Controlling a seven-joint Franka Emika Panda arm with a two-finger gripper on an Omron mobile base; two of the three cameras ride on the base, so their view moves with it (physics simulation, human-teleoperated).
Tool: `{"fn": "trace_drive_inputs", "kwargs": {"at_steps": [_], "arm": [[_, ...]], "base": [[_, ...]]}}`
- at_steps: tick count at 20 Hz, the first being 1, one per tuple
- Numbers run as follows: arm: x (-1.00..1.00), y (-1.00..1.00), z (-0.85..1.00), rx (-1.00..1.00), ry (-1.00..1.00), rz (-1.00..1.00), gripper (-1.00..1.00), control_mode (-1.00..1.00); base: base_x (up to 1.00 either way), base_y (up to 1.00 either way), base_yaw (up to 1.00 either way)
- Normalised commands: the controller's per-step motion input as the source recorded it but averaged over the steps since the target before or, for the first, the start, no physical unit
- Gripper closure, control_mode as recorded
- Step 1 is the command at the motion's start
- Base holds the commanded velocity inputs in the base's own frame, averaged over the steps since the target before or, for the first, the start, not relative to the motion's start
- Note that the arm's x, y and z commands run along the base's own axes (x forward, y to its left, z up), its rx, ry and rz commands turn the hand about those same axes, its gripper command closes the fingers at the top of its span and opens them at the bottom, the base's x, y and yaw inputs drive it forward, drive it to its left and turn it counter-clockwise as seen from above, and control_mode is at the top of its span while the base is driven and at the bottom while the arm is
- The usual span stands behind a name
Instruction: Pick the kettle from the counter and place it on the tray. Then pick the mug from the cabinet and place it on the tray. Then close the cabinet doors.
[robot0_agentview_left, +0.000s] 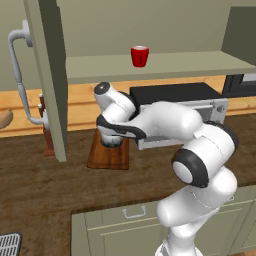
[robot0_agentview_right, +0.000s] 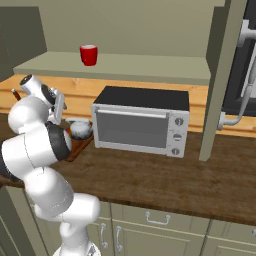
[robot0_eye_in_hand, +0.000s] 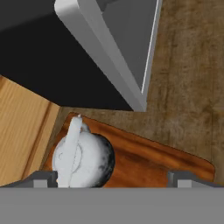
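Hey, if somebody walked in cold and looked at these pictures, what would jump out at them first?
Probably the bright red mug, alone on the pale shelf of the open cabinet above the toaster oven. Next, the white arm bent low over the tray, its open hand above the silvery kettle, which already sits on that board.
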Motion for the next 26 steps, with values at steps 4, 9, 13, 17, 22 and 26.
{"fn": "trace_drive_inputs", "kwargs": {"at_steps": [4, 9, 13, 17, 22, 26], "arm": [[-0.75, -0.04, 0.36, -0.02, 0.00, 0.07, -1.00, -1.00], [-0.75, -0.18, 0.29, -0.07, 0.00, 0.16, -1.00, -1.00], [-0.79, -0.33, 0.31, -0.04, 0.00, 0.24, -1.00, -1.00], [-0.76, -0.40, 0.42, 0.00, -0.01, 0.29, -1.00, -1.00], [-0.60, -0.38, 0.53, -0.05, 0.00, 0.26, -1.00, -1.00], [-0.53, -0.27, 0.62, -0.13, 0.00, 0.25, -1.00, -1.00]], "base": [[0.00, 0.00, 0.00], [0.00, 0.00, 0.00], [0.00, 0.00, 0.00], [0.00, 0.00, 0.00], [0.00, 0.00, 0.00], [0.00, 0.00, 0.00]]}}
